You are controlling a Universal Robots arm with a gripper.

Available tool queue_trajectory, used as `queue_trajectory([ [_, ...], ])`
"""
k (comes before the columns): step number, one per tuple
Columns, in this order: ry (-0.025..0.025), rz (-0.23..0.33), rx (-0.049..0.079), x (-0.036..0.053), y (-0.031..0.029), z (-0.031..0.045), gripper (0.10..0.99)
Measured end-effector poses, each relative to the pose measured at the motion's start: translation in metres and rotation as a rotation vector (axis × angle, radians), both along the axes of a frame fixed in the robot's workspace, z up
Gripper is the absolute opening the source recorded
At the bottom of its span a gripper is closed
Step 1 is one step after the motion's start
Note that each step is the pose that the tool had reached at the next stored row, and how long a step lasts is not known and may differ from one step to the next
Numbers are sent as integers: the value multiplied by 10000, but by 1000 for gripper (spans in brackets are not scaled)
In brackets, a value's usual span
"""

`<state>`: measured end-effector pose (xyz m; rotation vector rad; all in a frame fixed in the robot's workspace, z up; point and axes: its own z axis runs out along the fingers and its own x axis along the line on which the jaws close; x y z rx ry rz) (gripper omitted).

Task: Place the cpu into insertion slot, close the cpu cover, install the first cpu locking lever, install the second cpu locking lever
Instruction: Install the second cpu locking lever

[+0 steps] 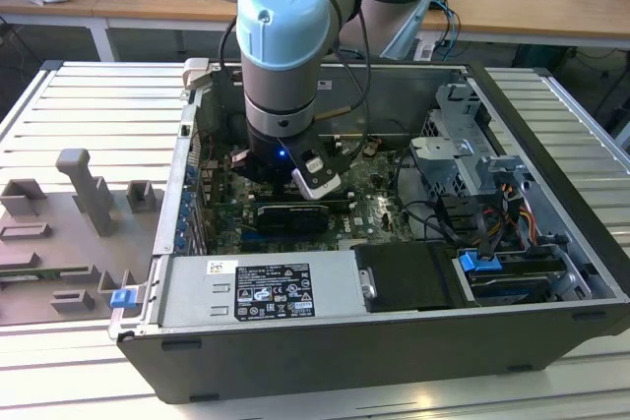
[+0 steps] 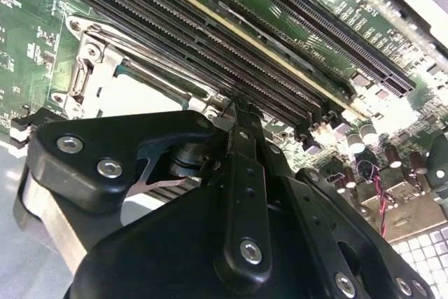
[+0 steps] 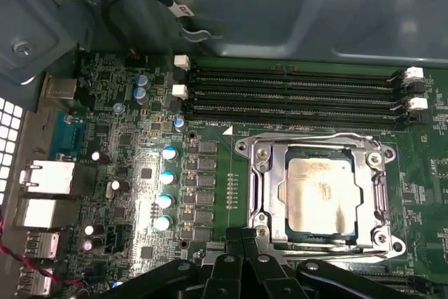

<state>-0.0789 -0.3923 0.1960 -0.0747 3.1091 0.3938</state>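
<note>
**Gripper poised at the socket's edge**

The cpu (image 3: 318, 190) sits in the insertion slot (image 3: 260, 194), with the cpu cover (image 3: 381, 194) lying flat around it. The gripper (image 3: 241, 243) hovers just beside the socket's rim, fingers drawn together and holding nothing. The memory slots (image 3: 294, 92) run along the socket's far side.

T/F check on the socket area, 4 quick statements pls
1. The cpu sits in the insertion slot. True.
2. The cpu cover stands upright, open. False: it lies flat around the chip.
3. The tool hangs over the power supply. False: its links sit at the socket's edge, inside the computer case.
4. Memory slots run alongside the socket. True.
</note>
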Motion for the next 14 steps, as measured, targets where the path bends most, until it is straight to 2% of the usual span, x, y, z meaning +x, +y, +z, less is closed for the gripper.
queue_trajectory([
  [5, 0, 0, 1, 0, 0, 153, 106],
  [11, 0, 1, 1, 0, 1, 249, 106],
  [14, -2, 1, 3, 0, 1, 256, 106],
])
